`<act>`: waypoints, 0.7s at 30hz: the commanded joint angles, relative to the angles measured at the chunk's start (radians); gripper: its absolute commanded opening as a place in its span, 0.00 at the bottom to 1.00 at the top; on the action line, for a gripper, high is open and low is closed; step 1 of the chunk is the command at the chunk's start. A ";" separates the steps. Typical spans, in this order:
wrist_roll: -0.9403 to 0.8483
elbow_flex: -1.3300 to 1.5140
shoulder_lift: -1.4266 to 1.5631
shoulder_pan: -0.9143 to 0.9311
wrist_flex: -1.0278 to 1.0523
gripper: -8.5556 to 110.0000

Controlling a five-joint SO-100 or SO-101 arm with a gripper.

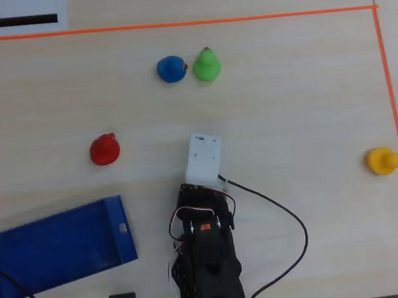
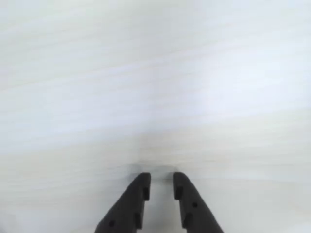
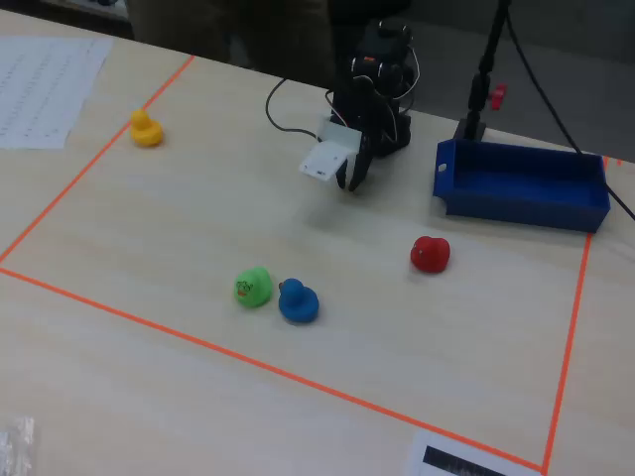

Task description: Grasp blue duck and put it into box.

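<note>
The blue duck (image 1: 170,69) (image 3: 298,301) stands on the pale wooden table, touching or nearly touching a green duck (image 1: 206,65) (image 3: 254,288). The box (image 1: 54,251) (image 3: 516,209) is a dark-blue low tray with nothing in it, lying beside the arm's base. My gripper (image 2: 162,178) (image 3: 352,178) hangs near the base, well short of the blue duck. Its black fingers (image 2: 138,187) stand a small gap apart over bare table, holding nothing. In the overhead view the white wrist housing (image 1: 203,155) hides the fingers.
A red duck (image 1: 104,149) (image 3: 430,254) sits between the box and the blue duck. A yellow duck (image 1: 383,161) (image 3: 146,129) is off at the far side. Orange tape (image 1: 173,25) frames the work area. A black cable (image 1: 290,218) loops beside the arm.
</note>
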 commanded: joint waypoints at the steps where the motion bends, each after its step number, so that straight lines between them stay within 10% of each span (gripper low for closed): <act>1: -0.012 -0.003 -0.003 0.012 0.021 0.07; 11: -0.011 -0.003 -0.012 0.009 0.020 0.07; 21: -0.035 -0.311 -0.724 0.055 -0.537 0.07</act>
